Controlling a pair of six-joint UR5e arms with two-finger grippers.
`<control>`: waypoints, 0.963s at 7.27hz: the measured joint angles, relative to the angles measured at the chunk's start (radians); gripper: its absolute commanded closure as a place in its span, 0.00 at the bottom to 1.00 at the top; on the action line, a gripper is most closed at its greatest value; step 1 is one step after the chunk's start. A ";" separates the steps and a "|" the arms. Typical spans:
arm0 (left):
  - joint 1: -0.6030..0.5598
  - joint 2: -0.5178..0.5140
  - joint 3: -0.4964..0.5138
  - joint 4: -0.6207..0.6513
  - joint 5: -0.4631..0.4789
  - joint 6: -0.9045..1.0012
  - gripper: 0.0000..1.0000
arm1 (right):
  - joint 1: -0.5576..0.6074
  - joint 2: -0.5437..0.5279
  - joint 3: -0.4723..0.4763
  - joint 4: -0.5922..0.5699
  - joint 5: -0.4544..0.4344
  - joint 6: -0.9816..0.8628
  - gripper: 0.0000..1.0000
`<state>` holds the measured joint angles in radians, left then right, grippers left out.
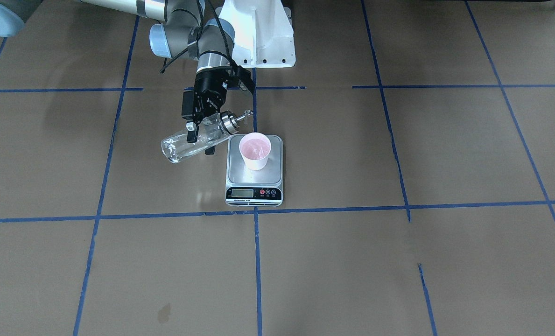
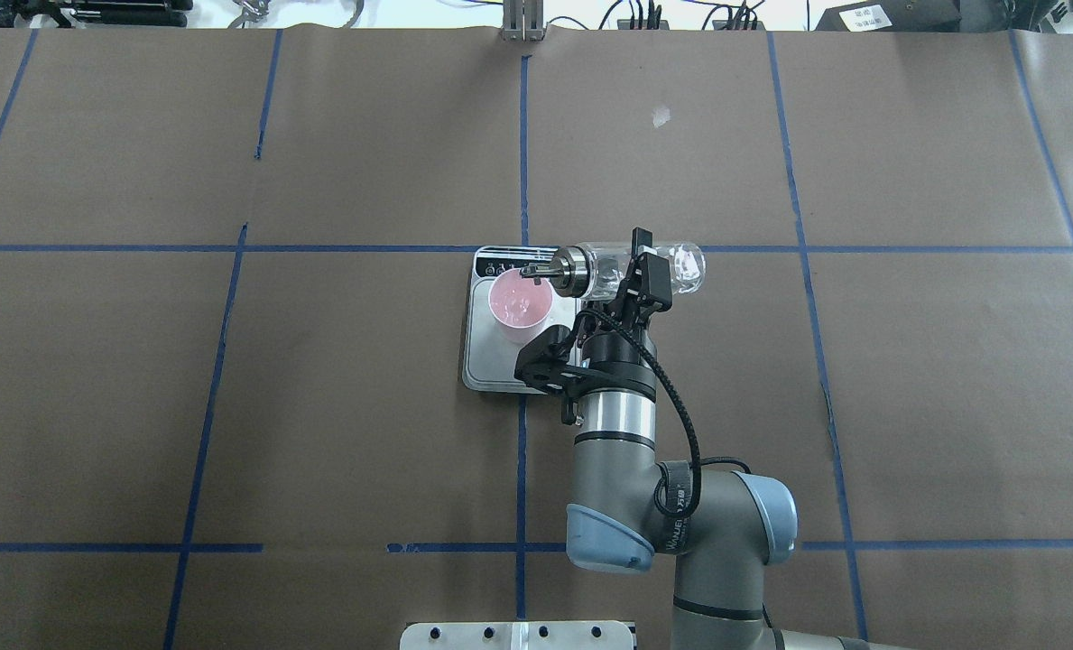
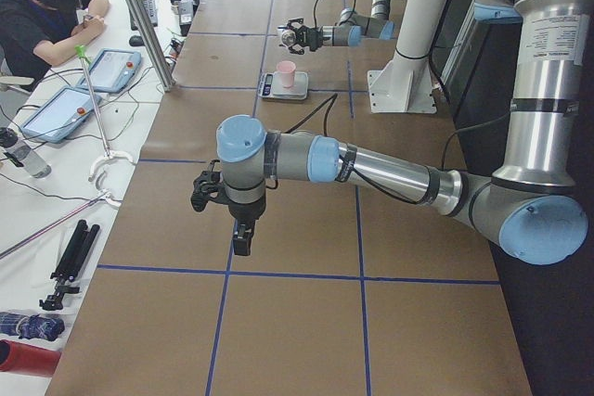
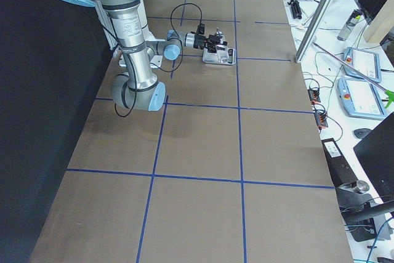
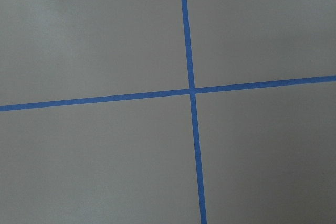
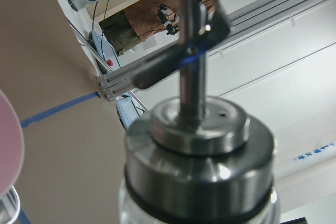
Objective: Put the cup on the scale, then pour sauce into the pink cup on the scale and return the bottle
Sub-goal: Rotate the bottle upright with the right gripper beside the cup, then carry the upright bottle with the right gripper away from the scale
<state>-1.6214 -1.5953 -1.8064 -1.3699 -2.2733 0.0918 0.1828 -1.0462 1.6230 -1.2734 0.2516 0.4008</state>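
scale [image 2: 486, 361] sits mid-table, well off every table [image 2: 229, 406] edge, wide brown paper all round, cup [image 2: 520, 307] upright on it. right gripper [image 2: 640, 271] pinches the bottle [image 2: 608, 271] across its glass body, just beside the scale on the robot's right; left gripper [image 3: 239, 229] hangs well apart, can't tell if spread or closed. bottle lies near level, long axis across the table, spout toward the robot's left over the cup's rim, base to its right.
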 measured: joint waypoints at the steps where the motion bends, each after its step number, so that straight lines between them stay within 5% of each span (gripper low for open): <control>1: 0.000 0.000 0.000 0.000 0.000 0.000 0.00 | -0.007 -0.004 0.001 0.129 0.046 0.006 1.00; 4: 0.000 0.003 -0.001 -0.001 0.000 0.001 0.00 | -0.013 -0.039 0.005 0.415 0.168 0.073 1.00; 7: 0.000 0.005 0.000 -0.008 0.000 0.002 0.00 | -0.010 -0.114 0.054 0.529 0.235 0.265 1.00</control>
<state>-1.6214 -1.5903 -1.8065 -1.3775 -2.2734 0.0936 0.1726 -1.1598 1.6769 -0.7448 0.4870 0.6662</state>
